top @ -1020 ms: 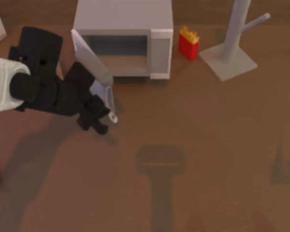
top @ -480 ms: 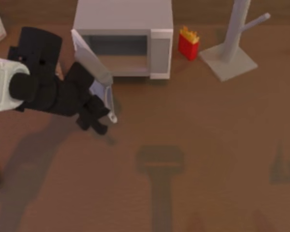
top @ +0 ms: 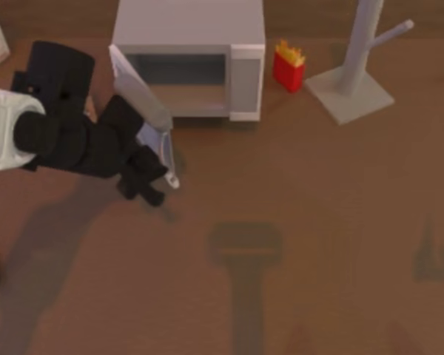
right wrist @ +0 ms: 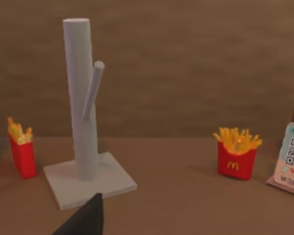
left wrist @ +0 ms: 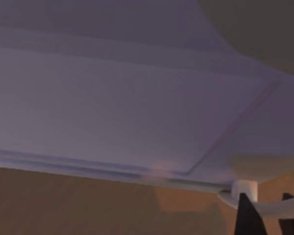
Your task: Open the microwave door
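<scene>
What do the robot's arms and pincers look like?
The left arm is chunky and matt black, with a rounded white section near its base. Its left pincer is black with two slim dark fingers. Of the right arm only a dark pointed tip shows. No cables or markings visible.

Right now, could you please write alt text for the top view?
The microwave door stands swung open from the microwave, with the left tool at its handle. A red fries box and white stand sit to the right.
</scene>
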### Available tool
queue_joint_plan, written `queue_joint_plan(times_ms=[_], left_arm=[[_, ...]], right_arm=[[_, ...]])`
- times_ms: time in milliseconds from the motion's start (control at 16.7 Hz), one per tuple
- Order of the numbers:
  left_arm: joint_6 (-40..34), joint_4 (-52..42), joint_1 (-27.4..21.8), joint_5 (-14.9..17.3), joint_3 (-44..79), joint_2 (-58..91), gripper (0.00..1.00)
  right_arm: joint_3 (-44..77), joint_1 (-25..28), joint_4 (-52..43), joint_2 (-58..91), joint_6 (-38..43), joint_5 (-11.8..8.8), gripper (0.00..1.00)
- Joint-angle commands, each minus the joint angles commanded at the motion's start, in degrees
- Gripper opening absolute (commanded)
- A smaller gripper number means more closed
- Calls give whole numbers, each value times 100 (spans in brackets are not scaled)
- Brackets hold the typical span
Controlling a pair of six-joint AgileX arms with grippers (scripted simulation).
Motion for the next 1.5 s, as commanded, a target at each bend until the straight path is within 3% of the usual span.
queue_joint_plan(times_ms=[300, 780, 1500], left_arm=[[-6, -16, -23, 41, -19, 4, 0], [596, -296, 248, 358, 51, 5, 0], [621, -311, 260, 371, 51, 5, 0]], right_arm=[[0, 0, 0, 0, 0, 0, 100], [0, 0, 0, 0, 0, 0, 100], [0, 0, 0, 0, 0, 0, 100]])
